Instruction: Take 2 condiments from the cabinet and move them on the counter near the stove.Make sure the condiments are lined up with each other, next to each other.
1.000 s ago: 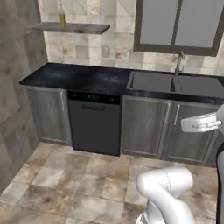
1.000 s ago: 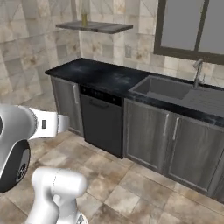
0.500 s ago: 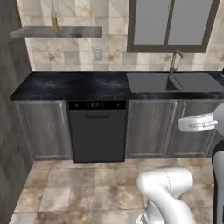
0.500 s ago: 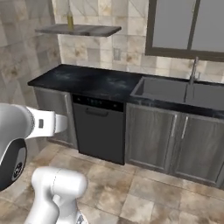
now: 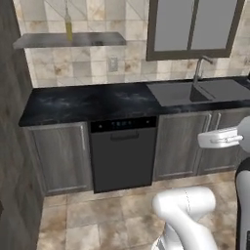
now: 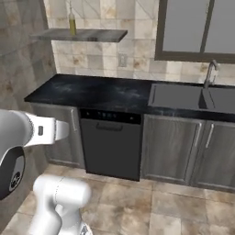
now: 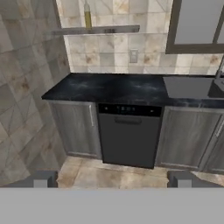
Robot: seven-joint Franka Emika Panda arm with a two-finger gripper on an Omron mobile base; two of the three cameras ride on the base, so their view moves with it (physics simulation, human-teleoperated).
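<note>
Ahead of my gripper (image 7: 112, 180) stands a black dishwasher (image 7: 128, 135) under the counter (image 7: 118, 89), grey cabinet doors (image 7: 76, 128) on both sides. The oil bottle (image 7: 88, 17) stands on a wall shelf (image 7: 96, 29) high above and left of my fingertips (image 7: 40, 180). The left base view adds the sink (image 5: 195, 91) and faucet (image 5: 200, 69). My fingers are spread wide, holding nothing, levelled at the cabinets.

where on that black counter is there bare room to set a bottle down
The counter is bare from its left end by the tiled side wall to the sink. The stretch above the dishwasher is widest. The basin takes the right end. The oil bottle stands on the shelf above.
</note>
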